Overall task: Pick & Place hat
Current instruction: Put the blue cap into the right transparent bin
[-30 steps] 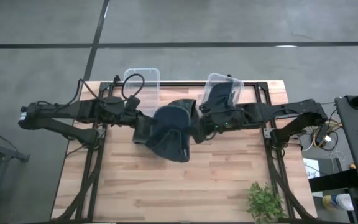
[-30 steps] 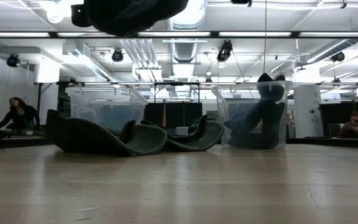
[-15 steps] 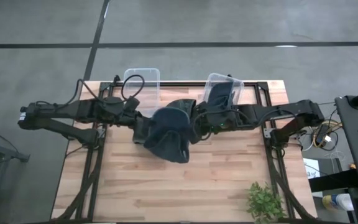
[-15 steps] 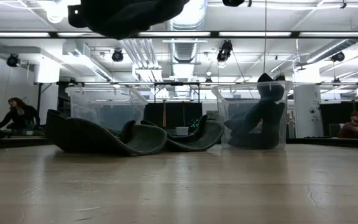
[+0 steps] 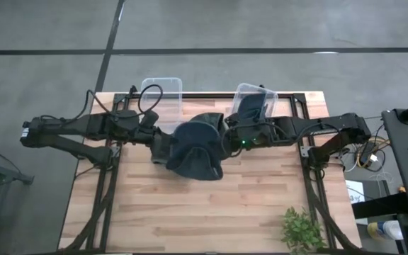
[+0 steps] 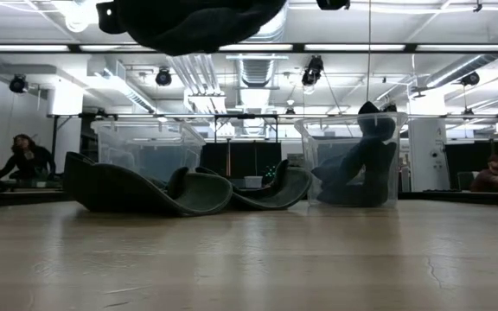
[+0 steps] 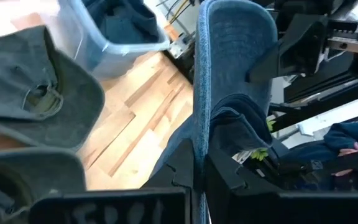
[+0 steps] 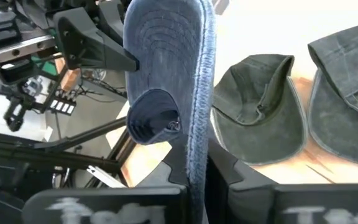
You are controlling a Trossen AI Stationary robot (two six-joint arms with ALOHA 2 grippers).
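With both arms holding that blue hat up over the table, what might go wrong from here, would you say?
1. The left gripper and right gripper both pinch the blue hat by thin brim edges; if they pull apart, one edge may slip free.
2. Green hats lie on the table right below, so a dropped hat could land among them.
3. The right bin already holds dark fabric, so the hat may catch on its rim.

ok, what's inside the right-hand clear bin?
The right bin holds a dark hat, slumped against its wall with the top poking above the rim. Whether anything lies under it cannot be seen. The left bin looks empty.
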